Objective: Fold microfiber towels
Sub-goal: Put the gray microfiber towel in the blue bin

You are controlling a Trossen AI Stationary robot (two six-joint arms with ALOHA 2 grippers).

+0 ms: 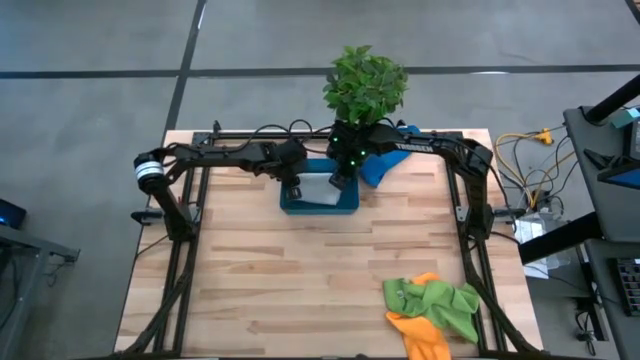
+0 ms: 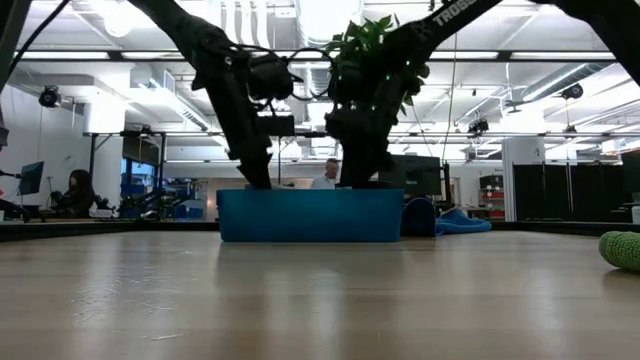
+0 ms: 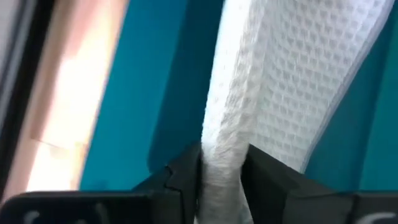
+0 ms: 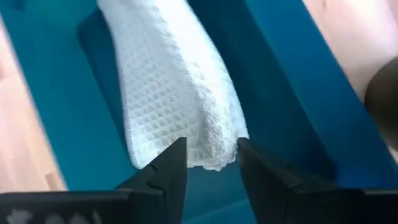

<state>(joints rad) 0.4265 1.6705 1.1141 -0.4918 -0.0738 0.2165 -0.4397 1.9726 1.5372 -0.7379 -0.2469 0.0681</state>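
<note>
Both arms reach to the blue tray (image 1: 318, 208) at the far middle of the table (image 1: 300, 290), just in front of a potted plant (image 1: 365, 82).

The white towel (image 1: 318, 188) lies inside the tray as a folded waffle-weave strip.

Left gripper (image 3: 224, 171): positioned over the tray's left part. In the left wrist view, the two fingers stand on either side of a bunched edge of the white towel, with the cloth filling the gap between them. The fingers touch the cloth on both sides; it cannot be told whether they are clamping it or letting go.

Right gripper (image 4: 211, 163): positioned over the tray's right part. In the right wrist view, the fingers stand apart, with the towel's end sitting between and just beyond the tips. A gap shows beside the cloth, so the jaws are parted and not pinching it.

The blue towel (image 1: 380, 165) lies crumpled on the table, touching the tray's far right corner, partly under the right arm.

The green towel (image 1: 440, 300) and the orange towel (image 1: 420, 335) lie in a heap together at the near right of the table, well apart from the tray. The green one lies partly on top of the orange one.

In the low view, both arms descend behind the tray's front wall, so the grippers are hidden there.
</note>
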